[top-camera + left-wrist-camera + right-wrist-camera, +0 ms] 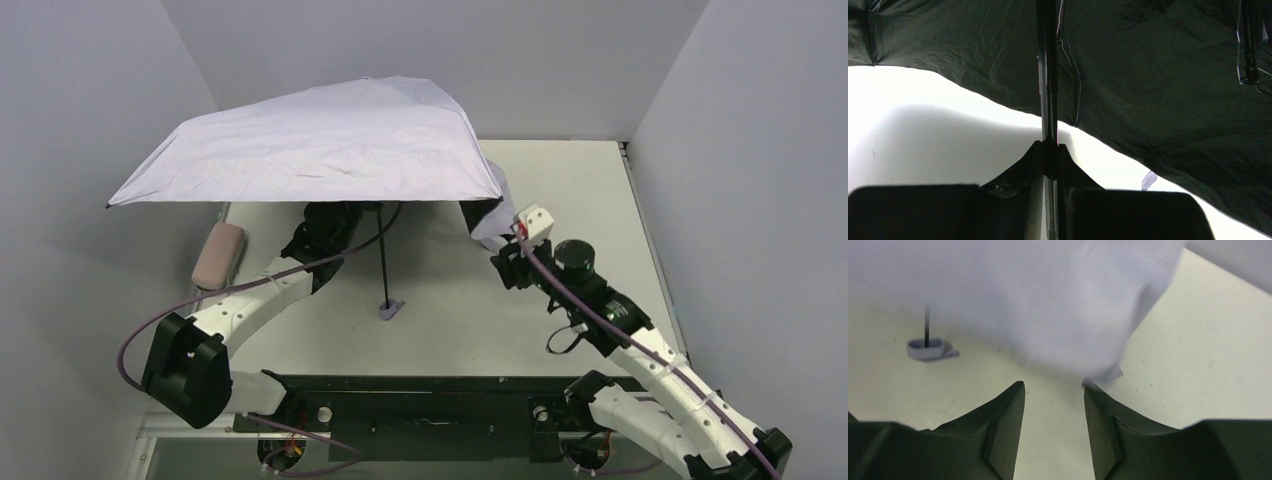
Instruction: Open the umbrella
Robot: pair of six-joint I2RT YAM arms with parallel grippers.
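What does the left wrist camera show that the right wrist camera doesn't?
Left wrist only: the umbrella from below, black underside, with the left gripper shut on its shaft. Right wrist only: pale outer fabric, the lilac handle on the table, the right gripper open and empty. Both: the umbrella and its thin shaft.

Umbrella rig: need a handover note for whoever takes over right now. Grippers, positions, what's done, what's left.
Left gripper: shut on the shaft, under the canopy.
Right gripper: open, holding nothing, fingertips at the canopy's drooping right edge.
Umbrella: canopy spread and tilted above the table; handle rests on the table. Pink case lies at the left, apart from the umbrella.
Done: canopy mostly spread.
Left: the right corner hangs folded down. Whether the frame is locked open cannot be told.
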